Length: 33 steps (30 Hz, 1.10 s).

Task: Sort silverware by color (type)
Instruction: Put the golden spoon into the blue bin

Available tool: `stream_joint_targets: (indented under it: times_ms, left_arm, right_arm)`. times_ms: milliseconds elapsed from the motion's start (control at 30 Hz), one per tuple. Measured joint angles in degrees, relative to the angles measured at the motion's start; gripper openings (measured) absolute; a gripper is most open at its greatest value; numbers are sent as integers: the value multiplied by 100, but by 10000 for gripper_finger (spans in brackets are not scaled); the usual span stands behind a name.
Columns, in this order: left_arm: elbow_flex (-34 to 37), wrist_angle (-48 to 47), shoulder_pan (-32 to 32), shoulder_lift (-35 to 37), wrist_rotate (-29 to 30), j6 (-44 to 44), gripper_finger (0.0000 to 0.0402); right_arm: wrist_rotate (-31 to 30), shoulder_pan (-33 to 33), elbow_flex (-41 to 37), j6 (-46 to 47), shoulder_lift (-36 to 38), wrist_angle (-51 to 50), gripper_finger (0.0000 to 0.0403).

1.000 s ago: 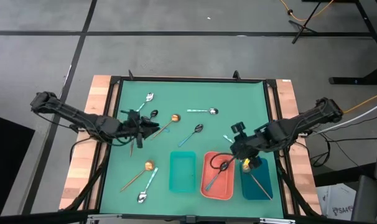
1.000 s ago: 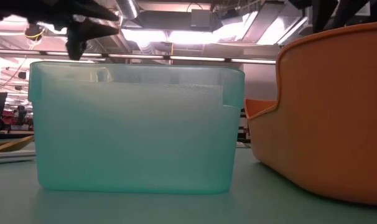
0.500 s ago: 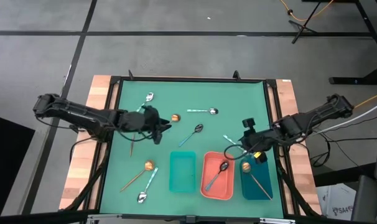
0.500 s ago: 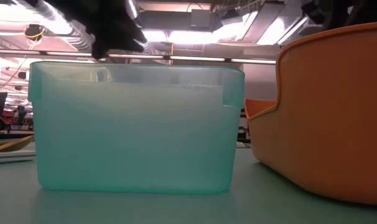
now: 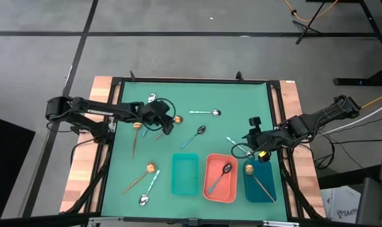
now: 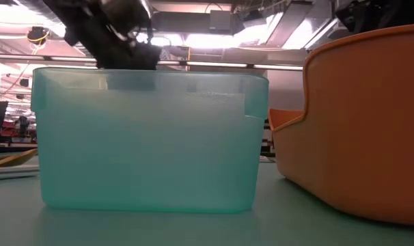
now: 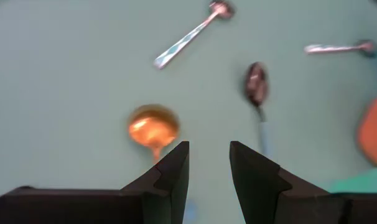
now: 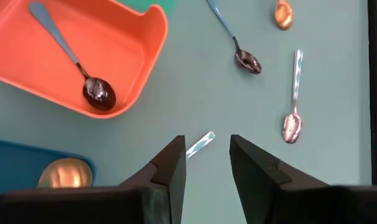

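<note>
High view: a green-topped table (image 5: 191, 94) carries three rectangular trays in a row near its front edge, a translucent teal tray (image 5: 185, 174), a coral tray (image 5: 220, 178) and a dark blue tray (image 5: 260, 181). The coral tray holds one dark-bowled spoon with a bluish handle (image 5: 221, 174); the dark blue tray holds one gold-bowled spoon with a thin brown handle (image 5: 256, 178); nothing shows in the teal tray. The left gripper (image 5: 163, 121) hovers over the left-centre of the mat, its fingers apart and empty, just beside a gold-copper spoon (image 7: 153, 128) whose bowl lies ahead of the fingertips in the left wrist view, with a second dark spoon (image 7: 258, 93) near it. Another gold spoon (image 5: 135, 135) lies to the left, and one more (image 5: 142, 175) lies near the front left beside a silver spoon with a light-teal handle (image 5: 149, 189). Further silver spoons lie at the far left (image 5: 148, 101) and far centre (image 5: 205, 113). The right gripper (image 5: 246, 146) hangs between the coral tray and the table's right edge, fingers parted and empty, above a short pale teal handle (image 8: 200, 144) lying on the mat.
</note>
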State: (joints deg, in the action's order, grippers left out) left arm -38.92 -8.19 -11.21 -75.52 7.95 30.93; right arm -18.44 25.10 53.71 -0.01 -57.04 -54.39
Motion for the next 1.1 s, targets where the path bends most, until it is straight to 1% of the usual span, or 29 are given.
stream_joint_targets:
  times_ms: [200,533,900,1100]
  left_arm:
    - [0,-4,-284,-614,2,-215,110]
    - [1,18,-228,-1323,15,-362,110]
    - [2,35,-135,-1448,32,-362,110]
    - [2,-15,-135,-1448,179,-465,110]
  right_arm:
    - [-2,0,0,-17,-7,122,117]
    - [-2,0,0,-20,-7,194,117]
    - [-1,0,0,-22,-9,201,117]
    - [-2,0,0,-22,-9,203,117]
